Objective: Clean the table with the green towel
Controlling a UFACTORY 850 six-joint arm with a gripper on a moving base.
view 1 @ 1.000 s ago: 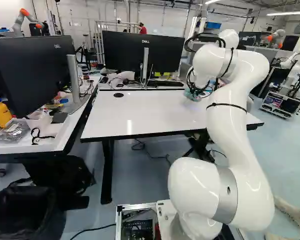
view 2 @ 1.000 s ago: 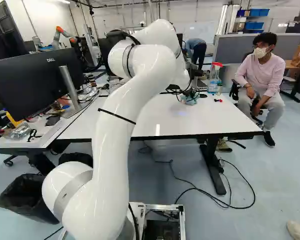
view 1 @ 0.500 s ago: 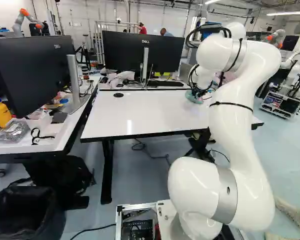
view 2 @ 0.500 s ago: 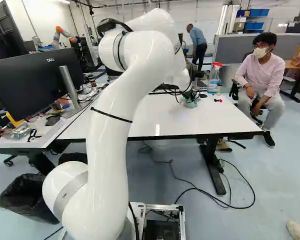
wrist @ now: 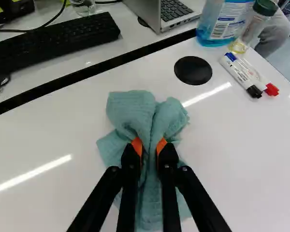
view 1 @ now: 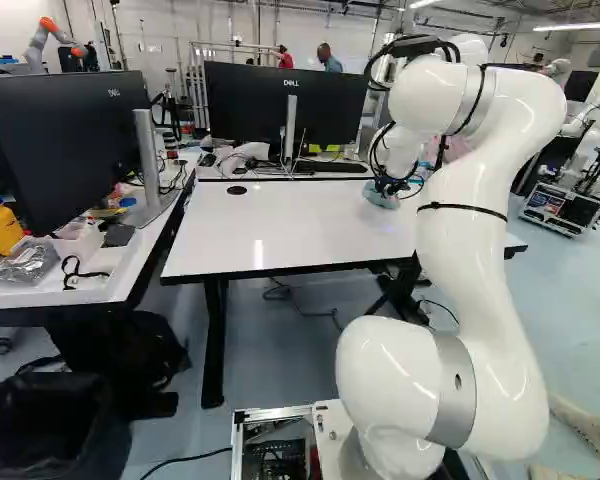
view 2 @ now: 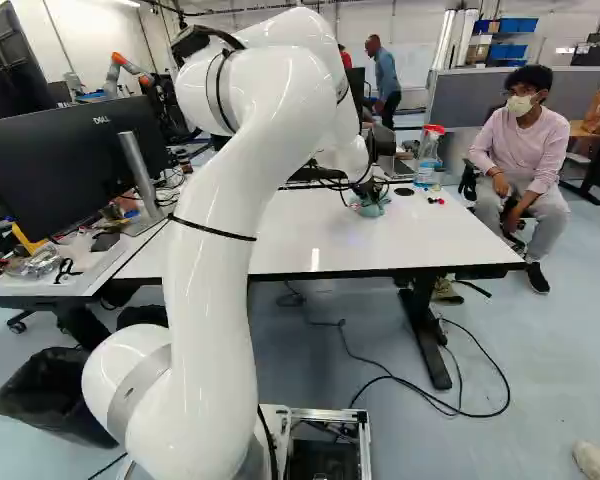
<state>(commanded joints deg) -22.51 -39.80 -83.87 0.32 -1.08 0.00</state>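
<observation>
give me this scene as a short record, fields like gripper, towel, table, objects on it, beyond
gripper: black gripper, two fingers with orange pads, shut on the towel
towel: blue-green towel, bunched between the pads, folds spreading around them
table: white table, glossy top, black round cap set in it
objects on table: two markers, side by side; spray bottle; jar with green lid beside the bottle
beyond table: black keyboard, open laptop

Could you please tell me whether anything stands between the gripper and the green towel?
Nothing visible does: the gripper has a fold of the towel pinched between its jaws. The markers and the black disc lie apart from it.
</observation>
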